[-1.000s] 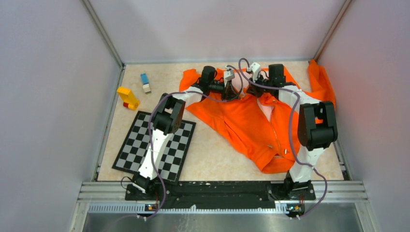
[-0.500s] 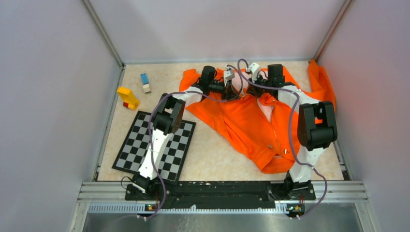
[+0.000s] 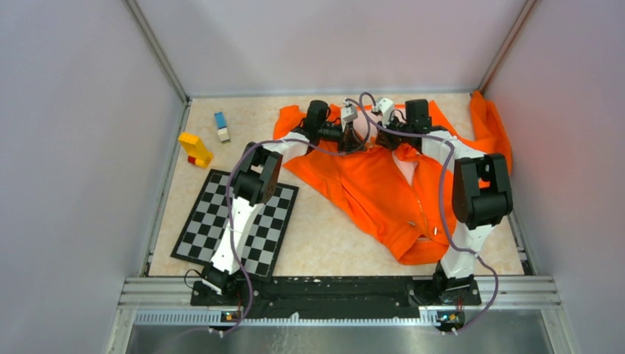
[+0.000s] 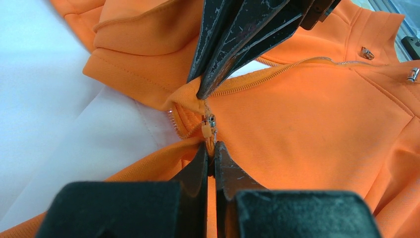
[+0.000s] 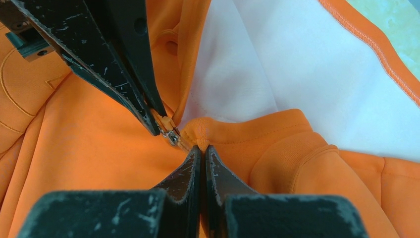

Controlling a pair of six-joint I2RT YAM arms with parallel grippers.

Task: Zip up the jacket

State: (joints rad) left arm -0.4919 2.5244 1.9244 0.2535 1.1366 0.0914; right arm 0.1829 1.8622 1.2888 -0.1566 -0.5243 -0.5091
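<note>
Orange jacket (image 3: 368, 184): left gripper (image 4: 211, 148), right gripper (image 5: 202, 148) seemingly pinching.

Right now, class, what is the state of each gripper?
Left gripper: jaws shut on the zipper pull.
Right gripper: jaws shut on the jacket fabric beside it.

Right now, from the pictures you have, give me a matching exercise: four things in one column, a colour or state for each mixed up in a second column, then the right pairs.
Column one:
1. jacket
2. checkerboard
3. block nearest the checkerboard
4. right pincer

Column two:
A. black and white squares
B. shut on a fold of fabric
C. bright orange
D. mostly yellow

Pairs: 1-C, 2-A, 3-D, 4-B
</note>
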